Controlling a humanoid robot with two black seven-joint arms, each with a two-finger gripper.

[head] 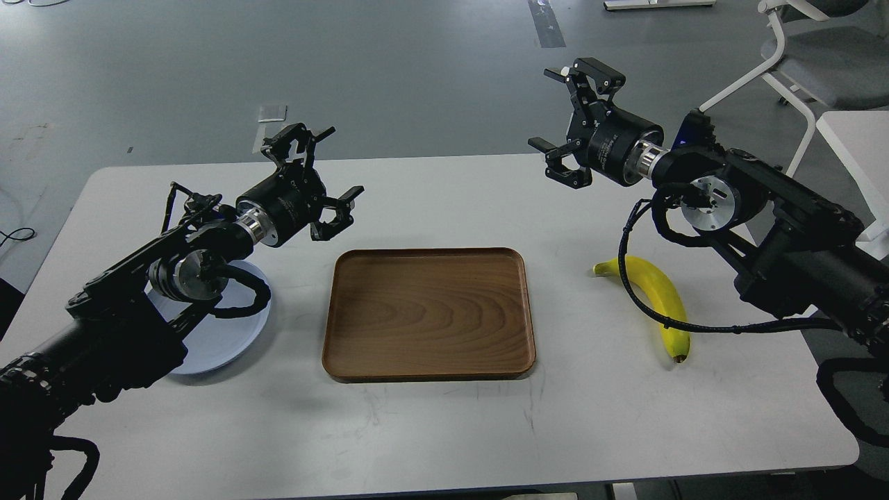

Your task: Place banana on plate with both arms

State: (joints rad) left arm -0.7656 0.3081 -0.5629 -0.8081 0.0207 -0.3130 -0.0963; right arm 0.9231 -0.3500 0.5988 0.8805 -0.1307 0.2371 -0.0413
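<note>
The banana [656,300] is lying on the white table [444,417], right of the wooden tray [429,312] and well apart from the plate [229,340], which is sitting at the far left, partly hidden under the left arm. Nothing is touching the fruit yet; only a black cable of the right arm is crossing in front of it.

Both tools are hanging above the table with nothing in them. The left gripper [316,177] is showing its fingers spread wide, released, and the right gripper [576,121] is likewise gaping — one finger high, one low.

By my reading, the task is sitting at its very first step: the pick is not yet begun. The next move is probably calling for the right gripper, being the nearer one, to come down over the banana's middle with its jaws turned across the curve. After that a carry over the tray toward the plate is looking likely — perhaps with a handover to the left arm, since the plate is lying on that side.
</note>
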